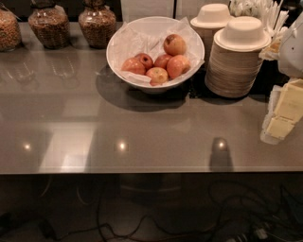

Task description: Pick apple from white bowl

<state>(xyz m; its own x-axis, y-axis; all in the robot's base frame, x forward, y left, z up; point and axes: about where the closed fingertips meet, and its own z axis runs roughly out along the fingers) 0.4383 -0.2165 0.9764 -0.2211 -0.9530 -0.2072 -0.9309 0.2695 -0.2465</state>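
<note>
The wide white bowl (111, 60), lined with crinkled white paper, stands at the back middle of the grey table (94, 132). It holds several red-yellow apples. One apple (174, 44) lies highest, at the back right of the pile, and another apple (157, 74) lies at the front. My gripper (283, 113), white with pale yellow pads, comes in at the right edge of the view. It is above the table, to the right of the bowl and lower in the picture, well apart from it. It holds nothing that I can see.
Two stacks of beige disposable bowls (234, 61) stand right of the white bowl, between it and my gripper. Glass jars (47, 26) of grain line the back left. White cutlery (258, 9) is at the back right. Cables lie on the floor below the table's front edge.
</note>
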